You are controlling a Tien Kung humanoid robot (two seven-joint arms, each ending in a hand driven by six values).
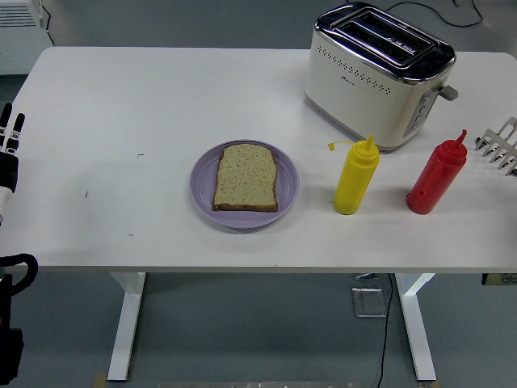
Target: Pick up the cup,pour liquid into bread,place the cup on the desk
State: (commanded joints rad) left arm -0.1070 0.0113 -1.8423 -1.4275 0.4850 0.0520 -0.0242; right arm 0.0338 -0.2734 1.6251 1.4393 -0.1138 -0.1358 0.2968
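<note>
Bright, even overhead light, sharp focus throughout. Worktop (pixel 161 97) white but not blown out. Soft short shadows under the bottles and plate. Specular glare on toaster (pixel 380 73) chrome top. No motion blur.
</note>
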